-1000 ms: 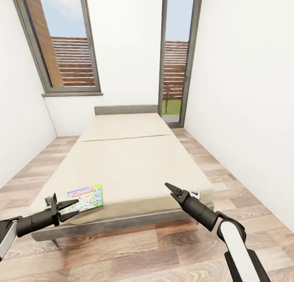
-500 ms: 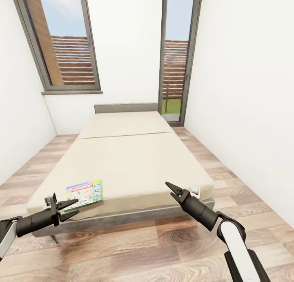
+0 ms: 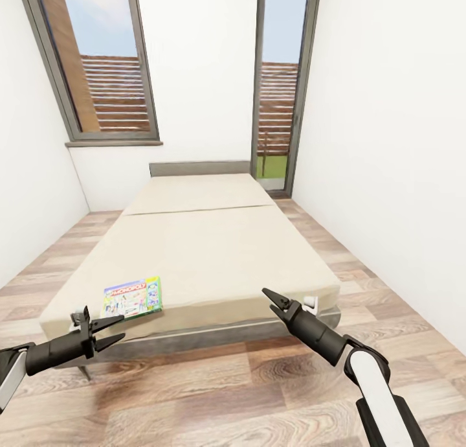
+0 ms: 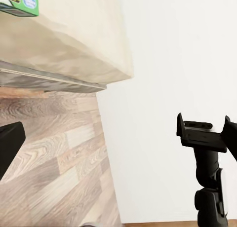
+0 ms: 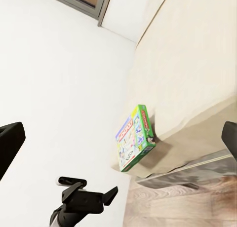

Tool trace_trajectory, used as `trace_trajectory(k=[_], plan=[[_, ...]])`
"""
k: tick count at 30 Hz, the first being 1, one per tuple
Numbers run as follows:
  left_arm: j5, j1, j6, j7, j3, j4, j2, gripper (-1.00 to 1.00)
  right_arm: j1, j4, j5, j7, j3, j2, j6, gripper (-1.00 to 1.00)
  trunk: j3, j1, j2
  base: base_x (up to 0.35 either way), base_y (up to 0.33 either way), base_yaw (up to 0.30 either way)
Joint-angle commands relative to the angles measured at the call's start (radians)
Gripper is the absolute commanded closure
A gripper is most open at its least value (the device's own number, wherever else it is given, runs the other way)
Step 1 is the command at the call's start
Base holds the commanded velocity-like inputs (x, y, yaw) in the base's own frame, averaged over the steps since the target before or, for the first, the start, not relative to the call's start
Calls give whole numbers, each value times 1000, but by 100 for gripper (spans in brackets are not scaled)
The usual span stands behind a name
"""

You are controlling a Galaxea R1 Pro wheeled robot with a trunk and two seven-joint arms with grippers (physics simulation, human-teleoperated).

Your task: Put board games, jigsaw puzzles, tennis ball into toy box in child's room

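Observation:
A green-and-white Monopoly board game (image 3: 133, 297) lies flat on the near left corner of the beige bed (image 3: 213, 246). My left gripper (image 3: 120, 328) hovers open just before the bed's foot, a little below and left of that box. My right gripper (image 3: 274, 297) is open too, at the bed's near right corner, and holds nothing. The right wrist view has the Monopoly box (image 5: 134, 138) at the mattress edge with the left gripper (image 5: 94, 197) below it. A corner of the box (image 4: 19, 0) appears in the left wrist view. The table, toy box, jigsaw puzzles and tennis ball are out of view.
White walls close in on both sides of the bed. A window (image 3: 103, 65) is at the back left and a glass door (image 3: 278, 91) at the back right. Wood-plank floor (image 3: 226, 389) runs in front of the bed and along both its sides.
The whole picture has shifted: the bed and the Monopoly box sit higher and slightly farther off, so the camera moved. Both grippers keep their pose and stay open.

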Motion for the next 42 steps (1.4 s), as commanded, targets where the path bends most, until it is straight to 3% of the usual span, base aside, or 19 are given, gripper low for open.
trace_trajectory(k=[1, 10, 14, 21, 26, 42], plan=[[3, 0, 9, -1, 0, 0, 0, -100, -1, 0, 2, 6, -2, 1, 7, -100, -4, 4, -8, 0, 0, 0], [3, 0, 9, -1, 0, 0, 0, -100, -1, -2, 2, 87, 4, -6, 14, -100, -7, 8, -15, 0, 0, 0], [3, 0, 9, -1, 0, 0, 0, -100, -2, -5, 2, 153, 13, -9, 27, -100, -7, 8, -15, 0, 0, 0], [3, 0, 9, -1, 0, 0, 0, -100, -2, -9, 10, 345, 77, -12, 60, -100, -7, 8, -15, 0, 0, 0], [3, 0, 9, -1, 0, 0, 0, -100, -2, -10, 13, 410, 90, -12, 61, -100, -7, 8, -15, 0, 0, 0], [2, 0, -3, 2, 6, 0, 0, -100, -2, -10, 13, 451, 98, -12, 62, -100, -7, 8, -15, 0, 0, 0]])
